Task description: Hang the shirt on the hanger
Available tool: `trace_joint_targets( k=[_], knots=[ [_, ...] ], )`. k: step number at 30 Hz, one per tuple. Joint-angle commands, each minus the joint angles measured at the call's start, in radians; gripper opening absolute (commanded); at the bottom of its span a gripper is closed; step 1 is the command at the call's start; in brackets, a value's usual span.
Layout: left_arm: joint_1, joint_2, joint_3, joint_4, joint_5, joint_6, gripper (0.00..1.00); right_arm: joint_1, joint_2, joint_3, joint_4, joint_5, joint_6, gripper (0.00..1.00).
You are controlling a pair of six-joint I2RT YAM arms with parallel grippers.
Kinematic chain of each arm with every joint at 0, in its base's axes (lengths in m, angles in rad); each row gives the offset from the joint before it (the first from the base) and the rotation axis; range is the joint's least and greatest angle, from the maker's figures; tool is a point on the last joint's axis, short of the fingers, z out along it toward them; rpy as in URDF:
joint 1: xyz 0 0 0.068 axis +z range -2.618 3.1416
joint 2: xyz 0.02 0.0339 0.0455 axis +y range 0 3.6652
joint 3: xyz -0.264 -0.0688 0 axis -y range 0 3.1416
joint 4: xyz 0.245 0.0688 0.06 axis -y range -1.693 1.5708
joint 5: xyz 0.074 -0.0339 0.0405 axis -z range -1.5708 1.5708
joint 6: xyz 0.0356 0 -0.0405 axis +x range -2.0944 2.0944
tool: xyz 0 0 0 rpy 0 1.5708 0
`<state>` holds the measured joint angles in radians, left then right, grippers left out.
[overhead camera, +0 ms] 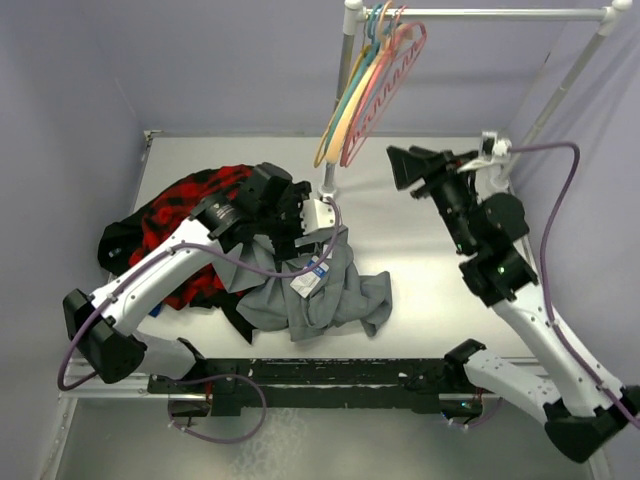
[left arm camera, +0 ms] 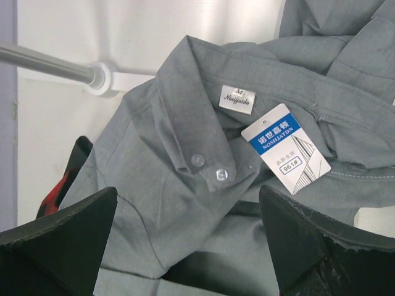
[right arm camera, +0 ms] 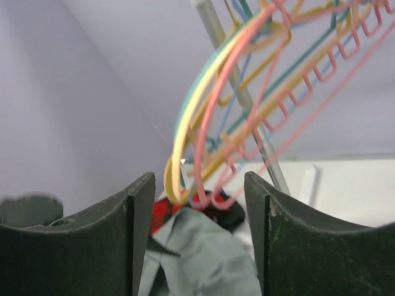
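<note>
Shirt [overhead camera: 325, 290] crumpled on table [overhead camera: 420, 220], collar and tag [left arm camera: 286, 148] directly below left gripper [left arm camera: 188, 194]; its jaws spread wide, holding nothing. Hanger [overhead camera: 388, 95] hangs on rail [overhead camera: 480, 14] among other hangers [overhead camera: 342, 118], just ahead of right gripper [right arm camera: 197, 182]; jaws apart, empty. Plaid shirt [overhead camera: 190, 210] heaped left of left gripper, beside shirt.
</note>
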<state>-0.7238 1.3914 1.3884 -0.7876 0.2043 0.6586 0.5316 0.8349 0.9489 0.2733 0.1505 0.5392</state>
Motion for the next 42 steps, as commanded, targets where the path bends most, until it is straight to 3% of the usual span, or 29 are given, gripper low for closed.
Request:
trace_joint_targets(
  k=[1, 7, 17, 30, 34, 40, 42],
  knots=[
    [0.000, -0.091, -0.006, -0.010, -0.053, 0.000, 1.00, 0.001, 0.148, 0.201, -0.083, 0.062, 0.014, 0.59],
    [0.002, -0.142, -0.050, 0.026, -0.126, -0.037, 1.00, 0.001, 0.304, 0.373, -0.091, 0.157, -0.014, 0.45],
    [0.018, -0.181, -0.090, 0.045, -0.135, -0.037, 1.00, -0.017, 0.465, 0.441, -0.045, 0.236, -0.026, 0.41],
    [0.016, -0.170, -0.125, 0.071, -0.138, -0.022, 1.00, -0.087, 0.605, 0.531, 0.008, 0.196, -0.030, 0.42],
    [0.015, -0.160, -0.119, 0.070, -0.140, -0.021, 1.00, -0.116, 0.648, 0.575, 0.012, 0.169, -0.036, 0.26],
    [0.015, -0.145, -0.123, 0.073, -0.150, -0.015, 1.00, -0.163, 0.699, 0.632, -0.005, 0.122, -0.033, 0.22],
    [0.016, -0.142, -0.123, 0.074, -0.154, -0.013, 1.00, -0.174, 0.708, 0.645, -0.009, 0.106, -0.034, 0.13]
  ],
)
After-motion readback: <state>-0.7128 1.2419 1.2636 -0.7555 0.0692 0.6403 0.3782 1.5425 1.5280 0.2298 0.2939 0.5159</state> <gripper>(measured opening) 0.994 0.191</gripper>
